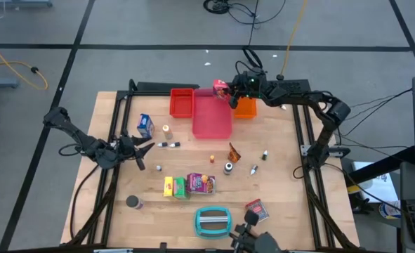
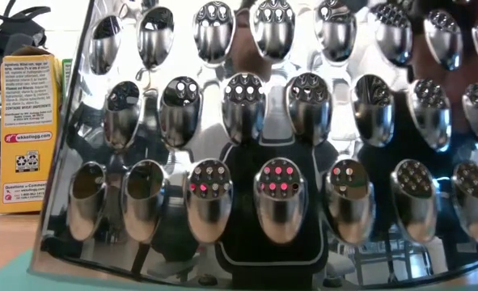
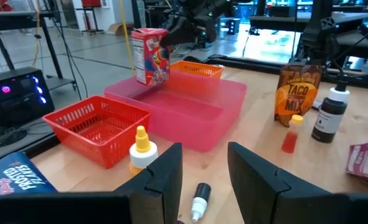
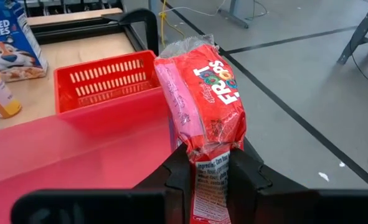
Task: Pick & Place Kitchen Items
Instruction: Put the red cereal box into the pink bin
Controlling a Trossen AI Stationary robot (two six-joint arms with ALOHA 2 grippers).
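Apparently red-white box (image 4: 202, 93) pinched in right gripper (image 4: 210, 163), over pink tray (image 1: 212, 116)

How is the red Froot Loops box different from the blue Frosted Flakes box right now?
The Froot Loops box is red and held in the right pincer at the pink tray; the Frosted Flakes box is blue and white and sits on the table, untouched. The red one looks crumpled; the blue one keeps its shape. Both are small cereal boxes.

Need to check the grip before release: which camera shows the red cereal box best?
The right wrist view: the red cereal box fills it, pinched in the right gripper. The left wrist view shows it farther off above the pink tray; the high view shows it tiny; the low view misses it.
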